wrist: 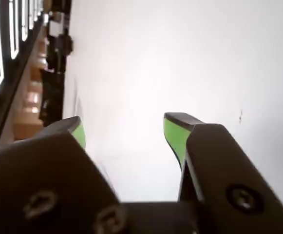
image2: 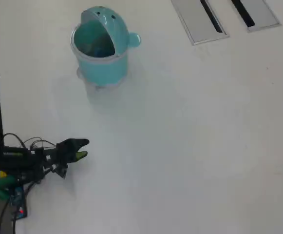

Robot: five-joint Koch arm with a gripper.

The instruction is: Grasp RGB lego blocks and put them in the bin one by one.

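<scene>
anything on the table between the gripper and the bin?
Nothing. In the overhead view the stretch of white table between the gripper and the teal bin is bare. No lego blocks show on the table in either view.

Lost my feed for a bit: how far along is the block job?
No blocks lie loose on the table. The teal bin stands open; something dark-blue shows inside, too unclear to count. The gripper is open and empty, low at the overhead view's left edge. Nothing visible remains to pick.
</scene>
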